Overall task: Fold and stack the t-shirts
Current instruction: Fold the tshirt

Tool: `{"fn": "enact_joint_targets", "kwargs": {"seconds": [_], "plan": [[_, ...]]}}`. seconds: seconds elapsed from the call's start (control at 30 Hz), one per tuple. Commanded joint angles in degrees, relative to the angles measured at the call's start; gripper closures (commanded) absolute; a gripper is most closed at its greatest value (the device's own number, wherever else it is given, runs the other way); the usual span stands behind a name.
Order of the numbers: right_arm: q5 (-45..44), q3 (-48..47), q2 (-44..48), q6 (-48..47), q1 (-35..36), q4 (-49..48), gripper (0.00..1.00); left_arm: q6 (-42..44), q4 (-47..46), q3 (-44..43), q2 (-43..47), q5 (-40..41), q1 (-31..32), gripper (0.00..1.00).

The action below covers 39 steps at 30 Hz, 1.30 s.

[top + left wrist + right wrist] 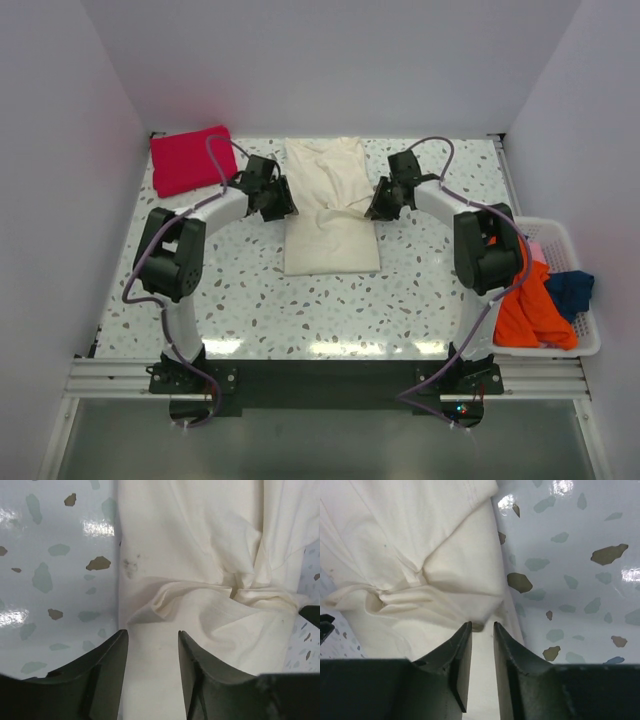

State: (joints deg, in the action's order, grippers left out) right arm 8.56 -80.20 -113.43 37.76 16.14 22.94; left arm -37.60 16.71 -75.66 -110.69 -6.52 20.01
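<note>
Fold of cream cloth t-shirt (330, 215), 12 o'clock | left gripper (152, 635) half-open, right gripper (482, 626) barely parted, both empty | next: pinch near hem

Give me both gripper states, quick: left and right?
Left gripper: open over the cream shirt, holding nothing.
Right gripper: narrowly open, holding nothing.

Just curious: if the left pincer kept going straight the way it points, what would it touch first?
Probably the cream t-shirt: the left pincer, standing open, aims at the creased cloth near its edge, though depth is hard to judge.
</note>
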Motion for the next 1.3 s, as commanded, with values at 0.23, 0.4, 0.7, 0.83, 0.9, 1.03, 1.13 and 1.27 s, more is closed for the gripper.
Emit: {"fn": "enact_joint_targets", "kwargs": {"seconds": [0.23,0.4,0.7,0.83,0.9,1.03,1.13,1.27], "plan": [[0.0,0.0,7.4,-1.2,-0.5,-3.3,0.5,3.2,-5.0,2.0,6.6,-4.2,-0.7,0.54],[-4.8,0.7,8.6,-2.6,6.5,-2.5,0.67,3.0,-6.2,3.5,6.1,-4.5,2.0,0.75],[-1.0,-8.0,-2.8,-5.5,11.5,-3.3,0.73,3.0,-7.1,-4.5,-2.8,-9.5,5.1,0.89],[-0.6,-12.6,-6.9,-6.5,11.2,-3.3,0.73,2.7,-7.7,-8.1,-7.9,-11.2,5.0,0.89],[0.1,-14.2,-9.4,-6.9,10.7,-2.9,0.73,2.5,-7.5,-9.1,-9.2,-10.9,4.2,0.89],[1.6,-16.3,-11.6,-6.6,8.9,-3.2,0.73,2.4,-7.3,-9.2,-10.8,-9.4,1.9,0.89],[3.6,-16.6,-12.8,-5.9,7.5,-3.4,0.73,2.4,-6.5,-9.0,-11.4,-8.5,0.4,0.89],[5.2,-15.7,-13.4,-5.4,6.1,-4.0,0.73,1.7,-6.4,-8.0,-11.4,-7.5,-0.8,0.9]]}}
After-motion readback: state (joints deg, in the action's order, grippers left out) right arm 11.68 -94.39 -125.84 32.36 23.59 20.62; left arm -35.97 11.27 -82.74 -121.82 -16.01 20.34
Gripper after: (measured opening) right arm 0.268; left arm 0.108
